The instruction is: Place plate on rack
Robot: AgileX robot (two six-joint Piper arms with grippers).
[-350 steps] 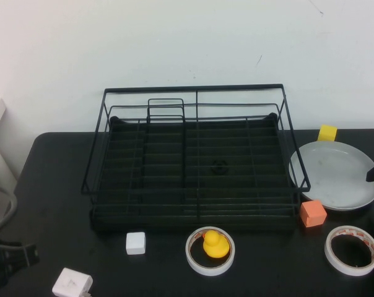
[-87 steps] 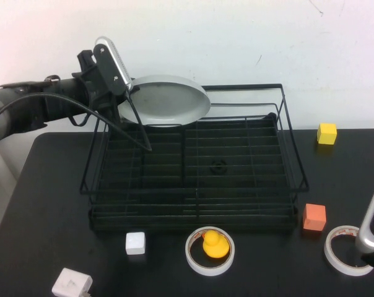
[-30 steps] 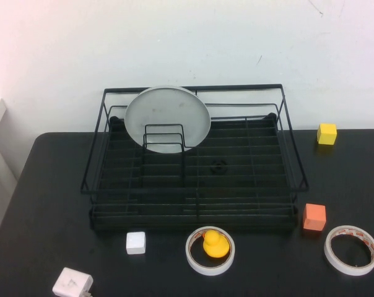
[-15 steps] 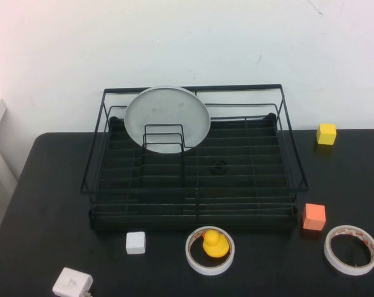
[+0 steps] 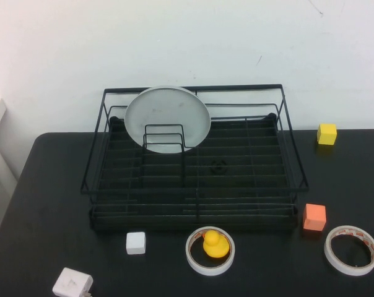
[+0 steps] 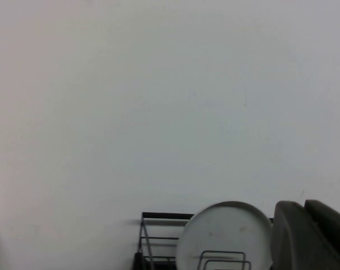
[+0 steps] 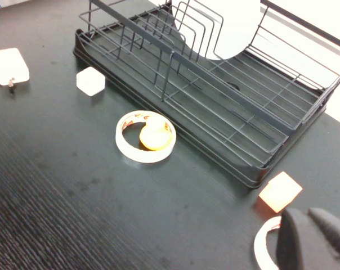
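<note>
on inspection, the plate stood on edge at the rear left of the black wire dish rack, propped behind the small upright wire loops and leaning back toward the high rear rail, its face turned to the front. nothing was in contact with it. neither arm appeared in the high view. the left gripper showed only at the edge of its own wrist camera, raised and drawn back, looking toward the wall with the plate and rack top below it; its fingers were pressed together and held nothing. the right gripper hung high over the table near the front right, with a view of a white tape ring and the orange cube; its fingers were likewise closed and empty. the remaining items lay outside the rack: a yellow duck inside a second tape ring, a white cube, a yellow cube and a white adapter. in my judgement the placement was complete, with both arms withdrawn, and nothing further appeared outstanding beyond confirming that the plate sat securely in its slot.
</note>
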